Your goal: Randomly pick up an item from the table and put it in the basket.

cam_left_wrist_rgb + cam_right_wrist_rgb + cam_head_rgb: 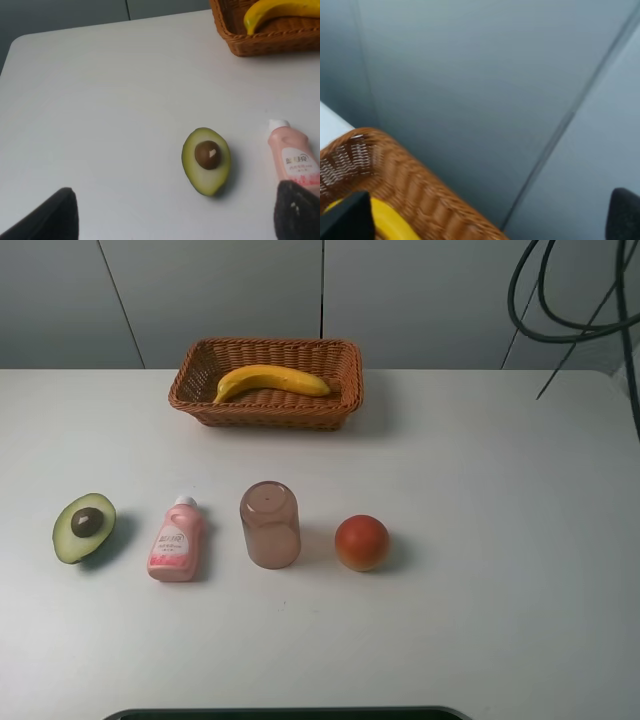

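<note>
- The left claw (175, 218) is spread wide: its two dark fingertips (55, 217) sit at opposite edges of the left wrist view, with bare white table (100, 100) between them.
- A halved avocado (206, 160) lies ahead of this claw, cut face up with the pit showing. It is in line with the gap between the fingers but clear of both.
- A pink bottle (292, 160) lies flat just ahead of one fingertip, white cap pointing away from the claw. Its lower end is hidden behind that fingertip.
- The banana (272, 381) lies inside the basket (260, 412), well ahead of the left claw and off to the side of the finger nearest the bottle.
- The right claw (485, 217) is also spread, its fingertips (345, 220) at the two lower corners of the blurred right wrist view.
- A corner of the basket sits close ahead of this claw. A patch of the yellow banana shows inside the wicker, right beside one fingertip; they do not touch.
- Beyond the basket, the right wrist view shows only the grey panelled wall (470, 75) and a bit of white table.
- In the high view neither claw appears. The banana rests lengthwise in the basket at the far side of the table.
- Nearer, in a row with the avocado and bottle, stand a translucent cup (269, 525), upside down, and a round red-orange fruit (361, 542).
</note>
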Robot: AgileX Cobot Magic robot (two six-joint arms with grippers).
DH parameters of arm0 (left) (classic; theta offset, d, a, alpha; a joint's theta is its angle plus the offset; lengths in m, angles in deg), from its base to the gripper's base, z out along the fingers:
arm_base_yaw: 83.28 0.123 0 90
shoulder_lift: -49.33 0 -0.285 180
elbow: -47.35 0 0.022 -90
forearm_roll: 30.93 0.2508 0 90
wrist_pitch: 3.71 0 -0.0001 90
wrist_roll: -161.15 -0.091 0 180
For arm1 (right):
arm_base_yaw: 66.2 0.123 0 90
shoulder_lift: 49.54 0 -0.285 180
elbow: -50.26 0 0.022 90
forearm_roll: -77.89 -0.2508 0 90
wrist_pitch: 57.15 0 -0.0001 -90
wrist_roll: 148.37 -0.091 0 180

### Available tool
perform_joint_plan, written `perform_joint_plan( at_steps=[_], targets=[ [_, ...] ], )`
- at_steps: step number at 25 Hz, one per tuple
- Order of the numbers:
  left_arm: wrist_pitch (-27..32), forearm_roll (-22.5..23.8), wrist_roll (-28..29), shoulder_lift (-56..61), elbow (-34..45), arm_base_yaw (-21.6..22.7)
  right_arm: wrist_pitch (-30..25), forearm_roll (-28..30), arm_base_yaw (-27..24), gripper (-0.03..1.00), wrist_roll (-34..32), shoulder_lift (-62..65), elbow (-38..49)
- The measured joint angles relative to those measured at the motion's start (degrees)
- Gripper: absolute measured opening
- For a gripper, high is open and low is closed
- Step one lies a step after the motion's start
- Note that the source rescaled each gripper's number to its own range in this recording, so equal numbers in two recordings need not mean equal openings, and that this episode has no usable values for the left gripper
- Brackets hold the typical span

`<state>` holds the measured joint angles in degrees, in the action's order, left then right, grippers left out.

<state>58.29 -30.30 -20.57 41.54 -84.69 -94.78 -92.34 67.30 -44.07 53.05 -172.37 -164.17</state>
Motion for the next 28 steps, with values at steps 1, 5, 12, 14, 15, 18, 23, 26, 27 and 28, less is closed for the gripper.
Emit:
perform_joint_plan(
  at_steps=[1,5,12,14,15,18,23,26,27,28],
  targets=[
    [0.0,0.0,0.0,0.0,0.0,0.0,-1.5,2.3,-1.0,0.99,-2.1,2.0,0.0],
    [0.0,0.0,0.0,0.0,0.0,0.0,-8.1,8.9,-4.1,0.99,-6.9,9.4,0.0],
    [0.0,0.0,0.0,0.0,0.0,0.0,-19.9,23.5,-5.9,0.99,-14.9,20.9,0.0],
    [0.0,0.0,0.0,0.0,0.0,0.0,-23.7,27.3,-6.0,0.99,-17.3,23.7,0.0],
    [0.0,0.0,0.0,0.0,0.0,0.0,-25.4,29.1,-6.1,0.99,-17.9,25.2,0.0],
    [0.0,0.0,0.0,0.0,0.0,0.0,-30.8,31.8,-6.1,0.99,-18.7,29.0,0.0],
    [0.0,0.0,0.0,0.0,0.0,0.0,-34.4,31.8,-6.1,0.99,-18.8,36.3,1.8],
    [0.0,0.0,0.0,0.0,0.0,0.0,-34.5,30.0,-6.1,0.99,-18.8,41.9,4.8],
    [0.0,0.0,0.0,0.0,0.0,0.0,-34.6,29.2,-6.1,0.99,-18.8,44.1,6.3],
    [0.0,0.0,0.0,0.0,0.0,0.0,-34.6,28.8,-6.1,0.99,-18.7,46.0,7.8]
  ],
)
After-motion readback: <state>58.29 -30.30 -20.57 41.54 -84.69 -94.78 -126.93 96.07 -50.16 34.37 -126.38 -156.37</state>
